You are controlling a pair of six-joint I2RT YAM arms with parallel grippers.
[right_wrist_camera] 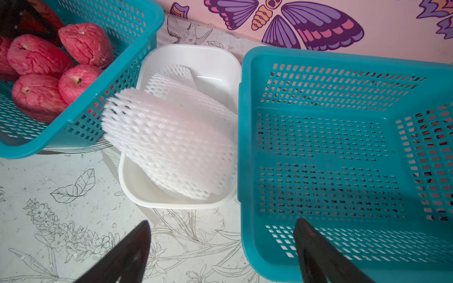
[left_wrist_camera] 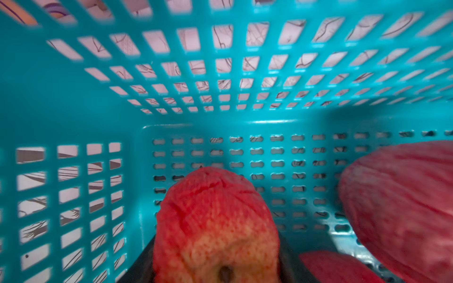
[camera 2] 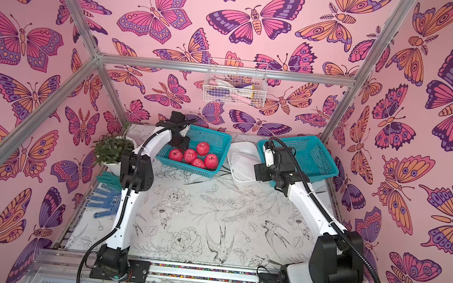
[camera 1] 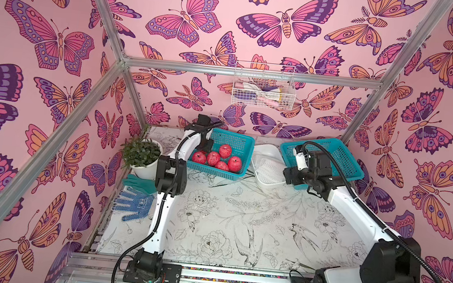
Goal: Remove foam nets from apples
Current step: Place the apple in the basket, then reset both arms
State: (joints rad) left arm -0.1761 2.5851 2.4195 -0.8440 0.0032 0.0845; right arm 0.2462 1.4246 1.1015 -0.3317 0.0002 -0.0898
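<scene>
Clamping a round bare apple [left_wrist_camera: 215, 220], the left gripper [camera 1: 205, 145] could let it slip onto apples [left_wrist_camera: 397, 201] beside its fingers [left_wrist_camera: 139, 265]; right gripper [right_wrist_camera: 221, 220] fingers stand apart, empty.

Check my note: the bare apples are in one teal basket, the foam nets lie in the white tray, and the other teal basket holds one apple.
One part is wrong: the other teal basket holds nothing, as the right wrist view shows. The apples are in the first basket, and the foam nets lie in the white tray.
</scene>
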